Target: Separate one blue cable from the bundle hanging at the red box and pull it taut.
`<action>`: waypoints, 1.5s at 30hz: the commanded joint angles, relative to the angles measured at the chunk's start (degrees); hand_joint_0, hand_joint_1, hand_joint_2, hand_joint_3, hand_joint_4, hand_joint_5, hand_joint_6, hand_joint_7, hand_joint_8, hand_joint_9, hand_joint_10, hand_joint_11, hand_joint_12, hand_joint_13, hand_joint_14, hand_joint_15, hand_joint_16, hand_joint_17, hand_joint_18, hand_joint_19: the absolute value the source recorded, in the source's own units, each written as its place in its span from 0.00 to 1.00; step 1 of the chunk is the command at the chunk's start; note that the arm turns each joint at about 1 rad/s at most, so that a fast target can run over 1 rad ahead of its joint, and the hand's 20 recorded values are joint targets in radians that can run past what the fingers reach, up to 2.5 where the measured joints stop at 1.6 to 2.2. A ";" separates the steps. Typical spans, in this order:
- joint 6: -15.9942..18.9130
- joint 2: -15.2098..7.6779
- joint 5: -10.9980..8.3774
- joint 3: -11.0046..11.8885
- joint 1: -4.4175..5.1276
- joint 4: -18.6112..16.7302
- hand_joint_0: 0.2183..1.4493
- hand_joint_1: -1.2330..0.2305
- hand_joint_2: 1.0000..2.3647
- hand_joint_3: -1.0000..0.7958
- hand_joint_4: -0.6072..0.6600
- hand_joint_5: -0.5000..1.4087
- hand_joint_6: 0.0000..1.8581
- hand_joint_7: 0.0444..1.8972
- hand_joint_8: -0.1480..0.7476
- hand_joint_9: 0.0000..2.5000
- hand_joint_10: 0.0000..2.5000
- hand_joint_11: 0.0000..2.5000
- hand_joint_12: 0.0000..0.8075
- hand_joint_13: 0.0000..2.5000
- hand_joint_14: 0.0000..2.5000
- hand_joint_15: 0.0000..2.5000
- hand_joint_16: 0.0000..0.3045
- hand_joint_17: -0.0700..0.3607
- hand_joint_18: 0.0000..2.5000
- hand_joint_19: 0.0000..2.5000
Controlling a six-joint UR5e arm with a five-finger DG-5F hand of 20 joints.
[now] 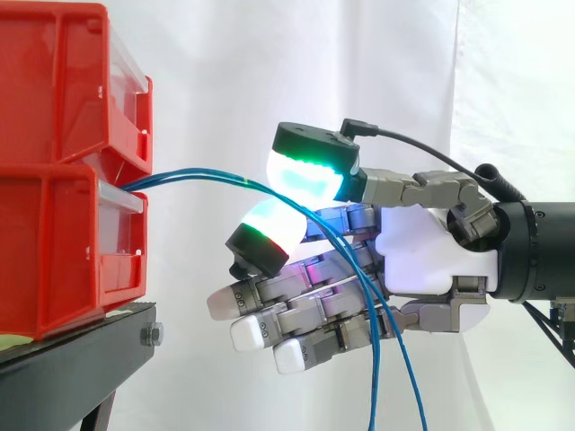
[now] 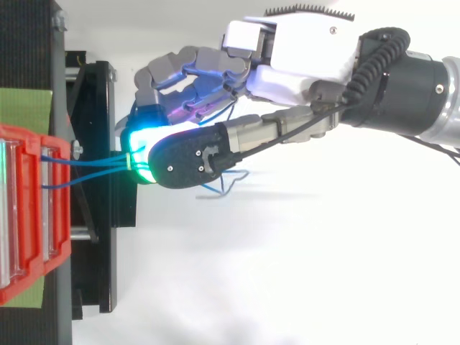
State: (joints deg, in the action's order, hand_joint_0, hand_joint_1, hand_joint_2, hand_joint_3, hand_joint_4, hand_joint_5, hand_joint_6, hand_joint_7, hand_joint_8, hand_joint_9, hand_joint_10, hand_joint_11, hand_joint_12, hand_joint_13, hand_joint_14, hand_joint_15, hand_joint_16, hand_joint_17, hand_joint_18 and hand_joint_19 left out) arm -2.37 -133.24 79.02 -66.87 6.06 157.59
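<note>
Two green-lit fingers (image 1: 305, 175) of the hand (image 1: 431, 260) pinch the blue cables (image 1: 207, 177) at mid-frame. Leftward the cables run into the lower of two stacked red bins (image 1: 54, 251); rightward they droop across the palm. A white curtain (image 1: 225, 72) hangs behind.

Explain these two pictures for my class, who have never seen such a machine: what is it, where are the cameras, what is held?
It is a robot arm carrying a mechanical hand. One picture is taken level from the side, the other from above. Stacked red bins stand on a black stand. Thin blue cables run from the bins, arch across to the hand and hang slack past it. Whether the hand grips them cannot be told.
</note>
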 commanded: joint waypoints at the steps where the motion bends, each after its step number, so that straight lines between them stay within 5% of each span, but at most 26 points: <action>1: 0.00 -0.01 0.00 -0.01 0.00 0.00 0.30 0.35 0.01 0.32 0.60 0.16 0.41 0.56 0.54 0.27 0.00 0.06 0.41 0.29 0.00 0.10 0.14 0.38 0.22 0.21; 10: 0.00 -0.01 0.00 -0.01 0.00 0.00 0.31 0.42 0.00 0.28 0.63 0.17 0.43 0.57 0.56 0.30 0.00 0.07 0.41 0.30 0.00 0.10 0.13 0.37 0.23 0.22; 14: 0.00 -0.01 0.00 -0.01 0.00 0.00 0.31 0.35 0.02 0.48 0.56 0.16 0.46 0.65 0.57 0.29 0.00 0.07 0.41 0.30 0.00 0.10 0.13 0.37 0.23 0.22; 18: 0.00 -0.01 0.09 -0.01 0.00 0.00 0.35 0.31 0.03 0.58 0.55 0.14 0.50 0.67 0.55 0.26 0.00 0.08 0.40 0.29 0.00 0.10 0.13 0.37 0.23 0.21; 20: 0.00 -0.01 0.00 -0.01 0.00 0.00 0.38 0.30 0.02 0.53 0.56 0.14 0.50 0.62 0.55 0.26 0.00 0.09 0.40 0.29 0.00 0.10 0.13 0.37 0.22 0.21; 24: 0.00 -0.01 0.09 -0.01 0.00 -0.09 0.44 0.27 0.00 0.28 0.58 0.15 0.49 0.61 0.54 0.27 0.00 0.09 0.39 0.30 0.00 0.11 0.13 0.37 0.23 0.20; 35: 0.00 -0.01 0.26 -0.10 0.00 -0.09 0.18 0.27 0.00 0.28 0.63 0.17 0.48 0.60 0.60 0.32 0.00 0.10 0.45 0.33 0.00 0.11 0.15 0.40 0.27 0.20; 39: -0.09 -0.01 0.26 -0.01 0.00 -0.09 0.21 0.40 0.00 0.28 0.63 0.17 0.47 0.59 0.60 0.32 0.00 0.09 0.44 0.32 0.00 0.11 0.15 0.39 0.27 0.21; 45: -0.18 -0.01 0.17 -0.01 0.00 -0.09 0.31 0.37 0.01 0.34 0.61 0.17 0.46 0.64 0.57 0.32 0.00 0.09 0.41 0.32 0.00 0.12 0.13 0.37 0.25 0.22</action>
State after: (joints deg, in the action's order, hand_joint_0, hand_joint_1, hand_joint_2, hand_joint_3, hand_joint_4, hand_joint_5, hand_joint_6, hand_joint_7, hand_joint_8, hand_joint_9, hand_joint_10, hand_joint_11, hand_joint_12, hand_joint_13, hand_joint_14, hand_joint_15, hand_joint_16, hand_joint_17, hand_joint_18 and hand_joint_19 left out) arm -2.52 -133.24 79.21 -66.90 6.06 157.50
